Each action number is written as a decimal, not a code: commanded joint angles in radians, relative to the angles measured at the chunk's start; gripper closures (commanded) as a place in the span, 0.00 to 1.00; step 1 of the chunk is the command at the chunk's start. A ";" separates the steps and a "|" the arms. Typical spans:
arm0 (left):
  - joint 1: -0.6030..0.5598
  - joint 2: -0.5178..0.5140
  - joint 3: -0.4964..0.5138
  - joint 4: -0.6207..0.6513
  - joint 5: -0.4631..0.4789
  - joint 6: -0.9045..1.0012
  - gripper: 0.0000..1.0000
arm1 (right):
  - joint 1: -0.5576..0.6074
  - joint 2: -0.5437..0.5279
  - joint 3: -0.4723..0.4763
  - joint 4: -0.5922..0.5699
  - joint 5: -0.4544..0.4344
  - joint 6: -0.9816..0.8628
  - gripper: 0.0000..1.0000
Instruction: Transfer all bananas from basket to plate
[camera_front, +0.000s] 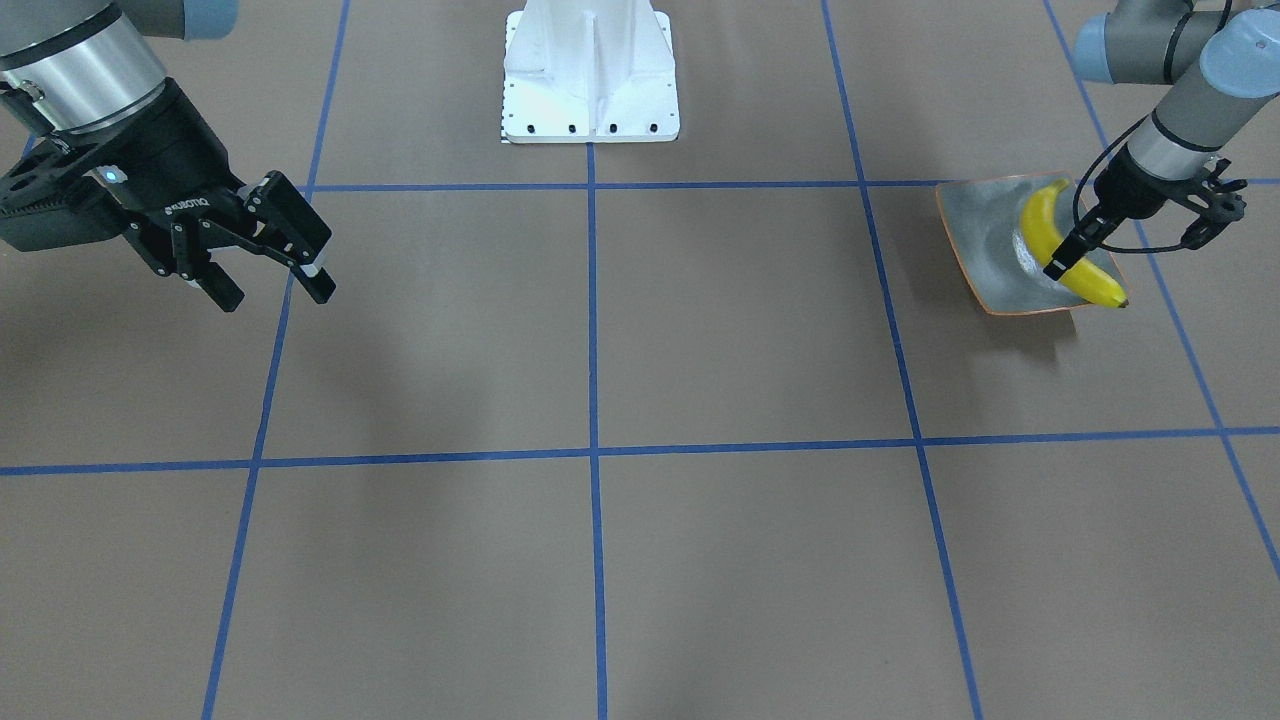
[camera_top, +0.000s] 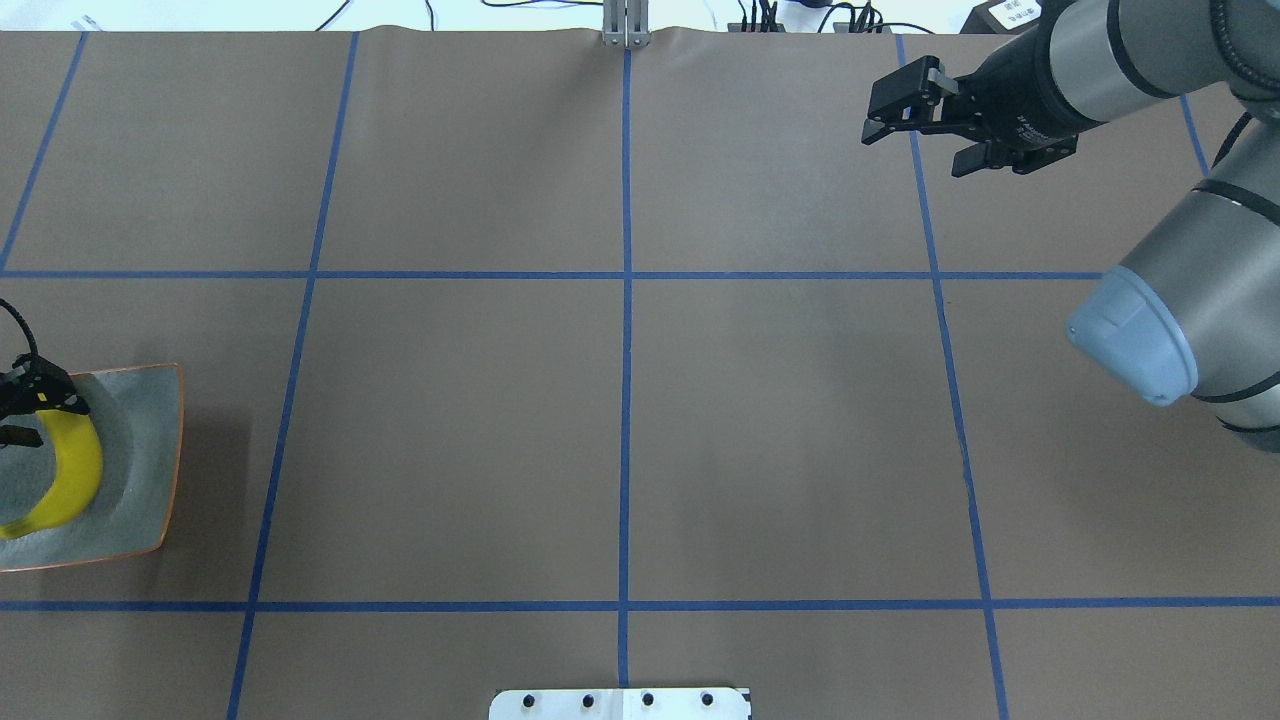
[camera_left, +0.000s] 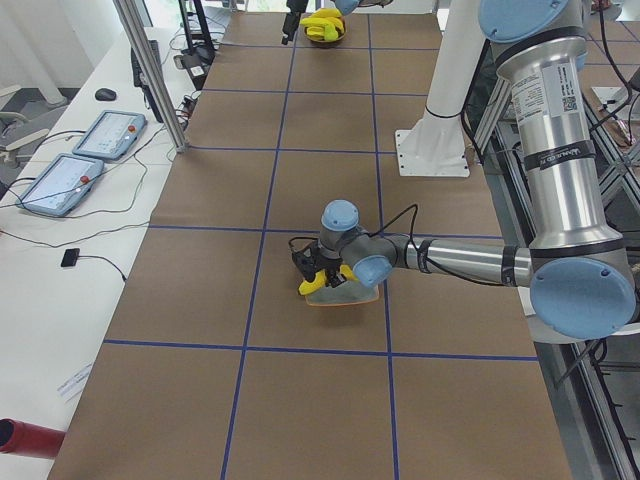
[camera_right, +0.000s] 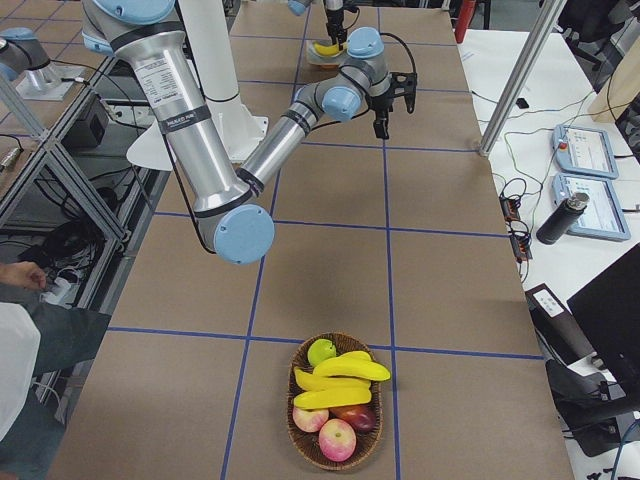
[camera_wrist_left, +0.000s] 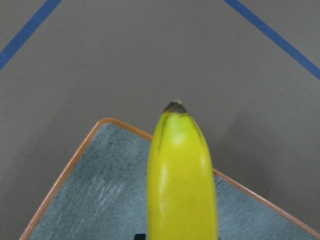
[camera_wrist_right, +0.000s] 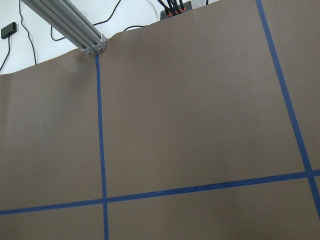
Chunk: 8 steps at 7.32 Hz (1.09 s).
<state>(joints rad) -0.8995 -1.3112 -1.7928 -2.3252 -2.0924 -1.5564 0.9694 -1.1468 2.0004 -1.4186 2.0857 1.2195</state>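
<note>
My left gripper is opening around a yellow banana, low over the grey-green plate. The banana's dark tip reaches past the plate's rim. I cannot tell if it rests on the dish. The overhead view shows the banana, the plate and the gripper at the left edge. The left wrist view shows the banana above the plate. My right gripper is open and empty, high over the table. More bananas lie in the basket.
The wicker basket also holds red apples and a green fruit, at the table's end on my right. The white robot base stands at the table's middle edge. Blue tape lines grid the brown table.
</note>
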 joint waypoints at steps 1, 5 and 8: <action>-0.001 0.004 0.000 0.001 -0.011 0.058 0.02 | 0.006 -0.028 0.008 0.001 -0.001 0.000 0.00; -0.138 -0.063 -0.053 0.004 -0.202 0.103 0.02 | 0.090 -0.199 0.031 0.010 0.010 -0.173 0.00; -0.268 -0.170 0.013 0.020 -0.245 0.214 0.01 | 0.251 -0.416 0.032 0.007 0.025 -0.473 0.00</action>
<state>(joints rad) -1.1330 -1.4298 -1.8131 -2.3124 -2.3283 -1.3666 1.1502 -1.4753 2.0347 -1.4092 2.1074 0.8760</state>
